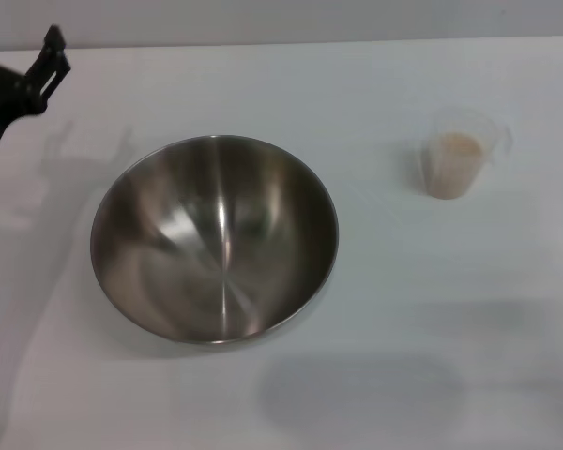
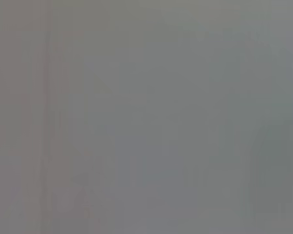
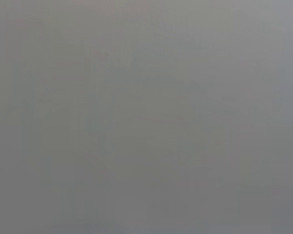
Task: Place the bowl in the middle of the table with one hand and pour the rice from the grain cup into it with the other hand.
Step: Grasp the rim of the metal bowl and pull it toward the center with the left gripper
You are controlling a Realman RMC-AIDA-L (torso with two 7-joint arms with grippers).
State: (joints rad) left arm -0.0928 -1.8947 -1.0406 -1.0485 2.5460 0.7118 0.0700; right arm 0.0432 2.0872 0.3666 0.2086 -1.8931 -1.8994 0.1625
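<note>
One bowl (image 1: 214,239) sat upright on the table (image 1: 403,309), well apart from the cup (image 1: 458,155) of rice (image 1: 456,150). Left gripper (image 1: 49,52) hovered at the far left, grip state unreadable.

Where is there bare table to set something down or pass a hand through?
Bare table lies between the bowl and the grain cup, along the near edge in front of both, and behind them at the far edge. The far-left corner is crowded: the left gripper hangs there. The right gripper is not in view.
</note>
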